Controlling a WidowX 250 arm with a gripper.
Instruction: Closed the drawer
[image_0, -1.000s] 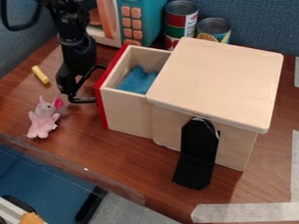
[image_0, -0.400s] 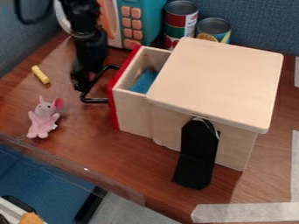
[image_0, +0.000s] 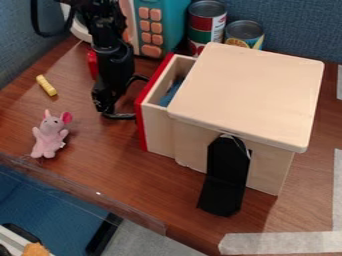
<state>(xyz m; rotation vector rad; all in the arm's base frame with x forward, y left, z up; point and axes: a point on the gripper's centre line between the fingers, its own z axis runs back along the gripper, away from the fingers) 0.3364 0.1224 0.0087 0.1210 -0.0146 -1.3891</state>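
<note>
Brown wood makes the table (image_0: 93, 175), and its near edge goes slanting down from the left side toward the lower middle. At the far left lies a yellow stick (image_0: 46, 85), and nearer stands a pink toy mouse (image_0: 49, 135), well apart from the drawer, with bare wood between them. Next comes me, the black gripper (image_0: 107, 104), hanging low, just beside the curved black handle (image_0: 120, 117). If my jaws are open or closed, I cannot tell. To my right is the drawer (image_0: 158, 132), with its red front (image_0: 141, 125); it is partly out from the left side of the wooden box (image_0: 247, 95), and blue cloth (image_0: 172, 94) is inside. Behind the box are two cans (image_0: 205, 22). Pale tape (image_0: 280, 243) lies at the lower right, near the edge of my view.
</note>
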